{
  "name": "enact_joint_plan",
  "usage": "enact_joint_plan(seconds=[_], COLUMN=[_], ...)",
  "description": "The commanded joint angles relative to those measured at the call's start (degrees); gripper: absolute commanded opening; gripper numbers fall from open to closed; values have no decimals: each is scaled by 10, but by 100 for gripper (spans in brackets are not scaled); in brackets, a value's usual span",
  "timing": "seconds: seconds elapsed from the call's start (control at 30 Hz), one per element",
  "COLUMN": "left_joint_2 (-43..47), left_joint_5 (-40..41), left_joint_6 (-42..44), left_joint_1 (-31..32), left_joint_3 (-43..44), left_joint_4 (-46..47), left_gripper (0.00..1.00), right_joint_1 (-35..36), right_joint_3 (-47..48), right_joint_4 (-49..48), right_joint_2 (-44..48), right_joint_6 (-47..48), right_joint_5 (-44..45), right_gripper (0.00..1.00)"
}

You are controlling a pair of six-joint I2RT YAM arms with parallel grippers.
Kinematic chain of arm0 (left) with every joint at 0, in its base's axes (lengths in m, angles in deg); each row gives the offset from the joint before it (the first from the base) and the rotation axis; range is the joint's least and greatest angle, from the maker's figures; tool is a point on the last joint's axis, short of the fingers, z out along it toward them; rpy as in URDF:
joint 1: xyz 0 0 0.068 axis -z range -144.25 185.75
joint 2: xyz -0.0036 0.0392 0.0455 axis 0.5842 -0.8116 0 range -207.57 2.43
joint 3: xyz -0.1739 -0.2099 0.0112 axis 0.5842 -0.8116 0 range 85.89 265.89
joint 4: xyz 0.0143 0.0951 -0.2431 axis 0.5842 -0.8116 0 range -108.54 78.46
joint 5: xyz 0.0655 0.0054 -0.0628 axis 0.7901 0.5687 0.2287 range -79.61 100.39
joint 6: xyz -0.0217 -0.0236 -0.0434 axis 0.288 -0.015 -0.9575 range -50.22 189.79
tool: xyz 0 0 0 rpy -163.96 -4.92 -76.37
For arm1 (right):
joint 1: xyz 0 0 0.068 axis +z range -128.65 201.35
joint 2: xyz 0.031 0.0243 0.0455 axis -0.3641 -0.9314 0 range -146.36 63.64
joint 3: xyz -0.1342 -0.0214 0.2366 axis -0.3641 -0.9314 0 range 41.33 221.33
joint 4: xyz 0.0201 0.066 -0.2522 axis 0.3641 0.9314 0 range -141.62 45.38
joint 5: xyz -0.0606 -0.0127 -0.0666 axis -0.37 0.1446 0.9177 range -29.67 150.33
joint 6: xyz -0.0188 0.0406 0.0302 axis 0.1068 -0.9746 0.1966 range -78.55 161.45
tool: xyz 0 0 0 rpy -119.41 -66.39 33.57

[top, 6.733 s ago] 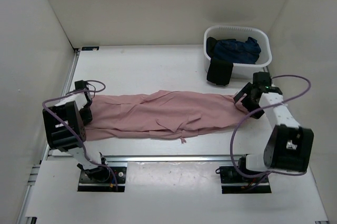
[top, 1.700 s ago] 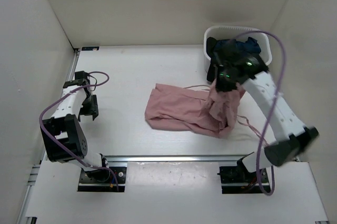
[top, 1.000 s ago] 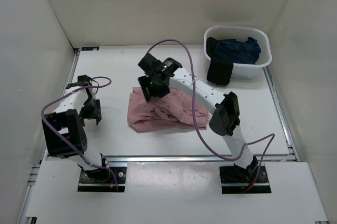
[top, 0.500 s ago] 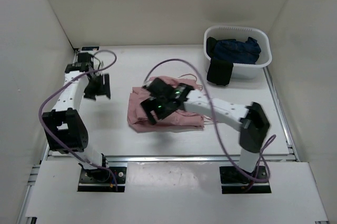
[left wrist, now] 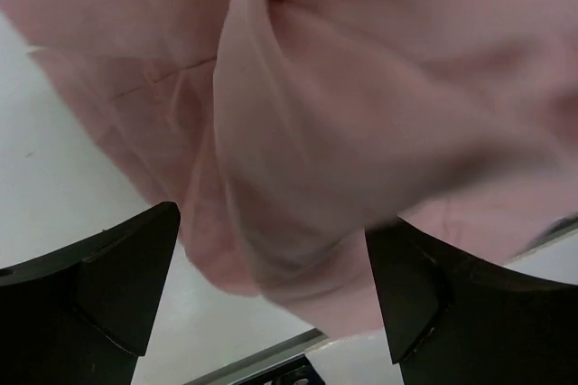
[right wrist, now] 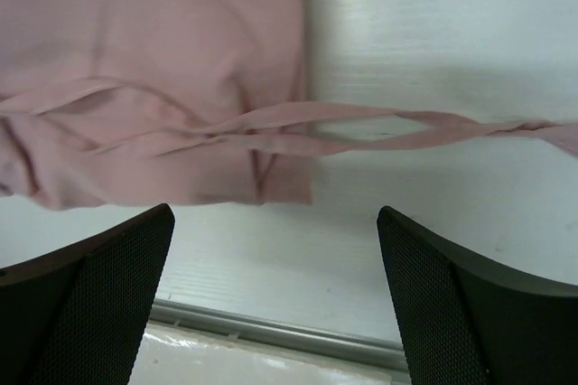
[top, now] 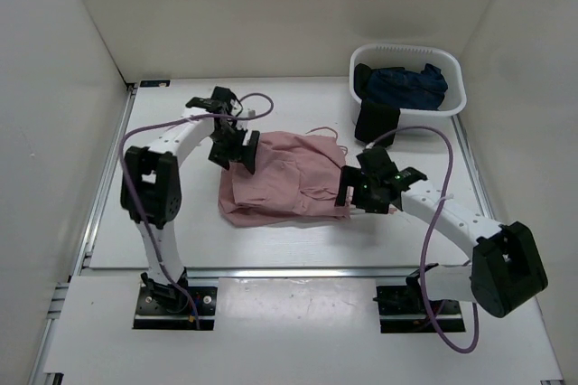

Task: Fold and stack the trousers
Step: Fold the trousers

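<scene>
Pink trousers lie in a rough, rumpled fold at the middle of the desk, wider than they are deep, with creases running across the top layer.

The left tool sits at the far left corner of the cloth. In the left wrist view its two dark fingers stand well apart, with a thick rolled edge of the trousers between and beyond them; whether the fingers touch the cloth cannot be told.

The right tool is at the right edge of the trousers, near the front corner. From its wrist camera the fingers are spread wide with nothing between them. The trousers' corner lies just beyond them, and a thin twisted pink cord trails from it to the right across the bare desk.

At the far right corner stands a white basket holding dark blue clothes, with a black cloth hanging over its front rim.
</scene>
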Motion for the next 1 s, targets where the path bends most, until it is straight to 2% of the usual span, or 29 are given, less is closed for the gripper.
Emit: enact_joint_plan(seconds=[0.0,0.07,0.17,0.2,0.3,0.33,0.4,0.5,0.53,0.57,0.67,0.73,0.83,0.97], left_joint_2=[-24,-37,-37,-30,-24,-17,-10,20,29,52,84,98,109,109], left_joint_5=[11,2,-49,-60,-75,-75,-75,-95,-95,-101,-78,-39,15,41], left_joint_6=[0,0,0,0,0,0,0,0,0,0,0,0,0,0], left_joint_1=[10,15,15,15,15,15,15,15,15,15,15,15,9,-19], left_joint_3=[21,7,-14,-23,-23,-23,1,48,56,56,-21,-114,-204,-236], left_joint_4=[-1,-6,-12,-12,-19,-26,-53,-93,-119,-125,-114,-90,-23,30], left_gripper=[95,93,69,61,15,14,14,14,14,14,14,14,20,21], right_joint_1=[-44,-49,-54,-60,-61,-61,-66,-84,-84,-84,-84,-84,-70,-41], right_joint_3=[-52,-85,-114,-120,-127,-127,-119,-119,-119,-113,-112,-124,-130,-142], right_joint_4=[-130,-173,-212,-250,-300,-306,-313,-338,-338,-338,-332,-338,-304,-272], right_joint_2=[13,8,-23,-42,-81,-88,-100,-105,-105,-105,-98,-91,-65,-36], right_joint_6=[-17,-12,-19,-25,-31,-31,-31,-31,-31,-31,-26,-20,0,12], right_joint_5=[-110,-157,-193,-231,-265,-265,-260,-275,-275,-275,-294,-300,-306,-306], right_gripper=[98,99,97,91,74,67,62,41,28,0,0,0,0,0])
